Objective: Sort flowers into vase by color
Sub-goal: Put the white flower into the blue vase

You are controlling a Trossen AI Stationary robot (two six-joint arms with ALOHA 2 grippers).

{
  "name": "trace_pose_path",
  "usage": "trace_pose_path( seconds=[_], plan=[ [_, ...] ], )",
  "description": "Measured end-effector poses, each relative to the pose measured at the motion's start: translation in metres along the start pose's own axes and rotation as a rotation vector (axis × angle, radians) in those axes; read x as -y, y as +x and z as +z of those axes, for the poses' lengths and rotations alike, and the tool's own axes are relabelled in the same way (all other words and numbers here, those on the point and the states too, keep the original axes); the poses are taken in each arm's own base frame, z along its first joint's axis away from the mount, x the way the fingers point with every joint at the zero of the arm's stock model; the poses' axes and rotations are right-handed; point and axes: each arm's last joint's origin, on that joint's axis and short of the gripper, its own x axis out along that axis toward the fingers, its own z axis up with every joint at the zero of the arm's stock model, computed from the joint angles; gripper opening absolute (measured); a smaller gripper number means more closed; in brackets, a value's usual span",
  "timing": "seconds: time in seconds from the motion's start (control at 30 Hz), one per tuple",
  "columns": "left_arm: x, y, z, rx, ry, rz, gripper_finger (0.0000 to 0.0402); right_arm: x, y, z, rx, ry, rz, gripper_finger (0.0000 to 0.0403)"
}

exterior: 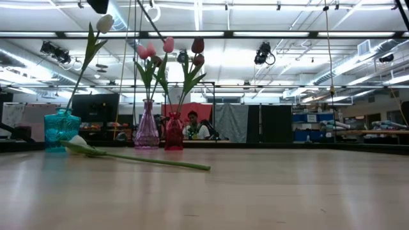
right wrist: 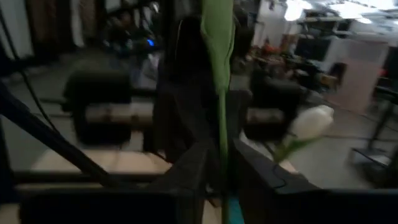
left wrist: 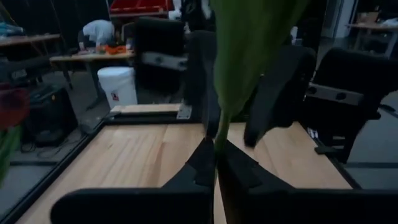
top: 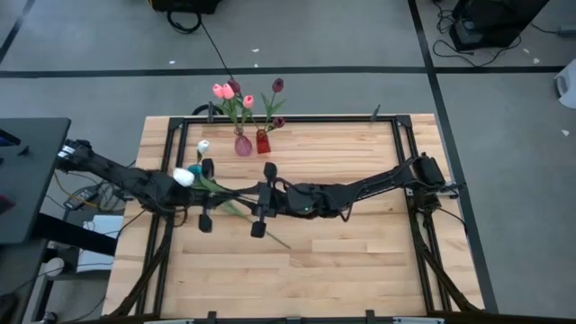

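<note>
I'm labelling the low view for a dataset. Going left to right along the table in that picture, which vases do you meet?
Teal vase holding one white tulip → pink vase holding pink tulips → red vase holding maroon tulips.

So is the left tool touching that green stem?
Touching. The left wrist view shows the left tool shut right on the stem, with no gap.

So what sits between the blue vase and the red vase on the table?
The pink vase with pink tulips, seen in the low view between the blue vase and red vase.
</note>
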Motion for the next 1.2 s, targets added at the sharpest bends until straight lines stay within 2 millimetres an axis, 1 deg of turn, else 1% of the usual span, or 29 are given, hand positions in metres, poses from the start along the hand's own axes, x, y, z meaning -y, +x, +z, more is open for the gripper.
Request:
trace_pose_path(
  seconds=[0.1, 0.2, 0.27, 0.37, 0.43, 0.47, 0.57, 0.67, 0.8, 0.93, 1.2],
  plan=[
    [-0.010, -0.021, 0.011, -0.043, -0.031, 0.004, 0.0010, 0.002, -0.009, 0.007, -0.061, -0.025, -0.081, 0.0108],
    [-0.022, -0.045, 0.016, -0.197, -0.040, 0.017, 0.0010, 0.001, -0.017, 0.006, -0.145, -0.046, -0.101, 0.0122],
    [-0.030, -0.059, 0.014, -0.320, -0.049, 0.050, 0.0010, -0.001, -0.019, 0.000, -0.196, -0.036, -0.088, 0.0125],
    [-0.039, -0.078, 0.013, -0.442, -0.076, 0.097, 0.0010, -0.004, -0.017, -0.011, -0.250, 0.005, -0.059, 0.0124],
    [-0.044, -0.086, 0.013, -0.479, -0.100, 0.132, 0.0012, -0.006, -0.015, -0.025, -0.276, 0.041, -0.038, 0.0123],
    [-0.045, -0.090, 0.013, -0.491, -0.115, 0.142, 0.0012, -0.007, -0.013, -0.035, -0.300, 0.053, -0.028, 0.0123],
    [-0.050, -0.098, 0.009, -0.544, -0.143, 0.172, 0.0012, -0.005, -0.015, -0.062, -0.356, 0.076, -0.032, 0.0123],
    [-0.056, -0.106, 0.003, -0.580, -0.129, 0.288, 0.0013, -0.002, -0.017, -0.076, -0.318, 0.120, -0.038, 0.0123],
    [-0.062, -0.114, -0.004, -0.625, -0.127, 0.427, 0.0013, -0.002, -0.021, -0.091, -0.288, 0.141, -0.037, 0.0123],
    [-0.065, -0.117, -0.005, -0.617, -0.128, 0.478, 0.0014, -0.001, -0.024, -0.098, -0.260, 0.154, -0.035, 0.0123],
    [-0.068, -0.119, -0.005, -0.593, -0.082, 0.544, 0.0014, -0.001, -0.024, -0.099, -0.253, 0.162, -0.032, 0.0123]
  ],
)
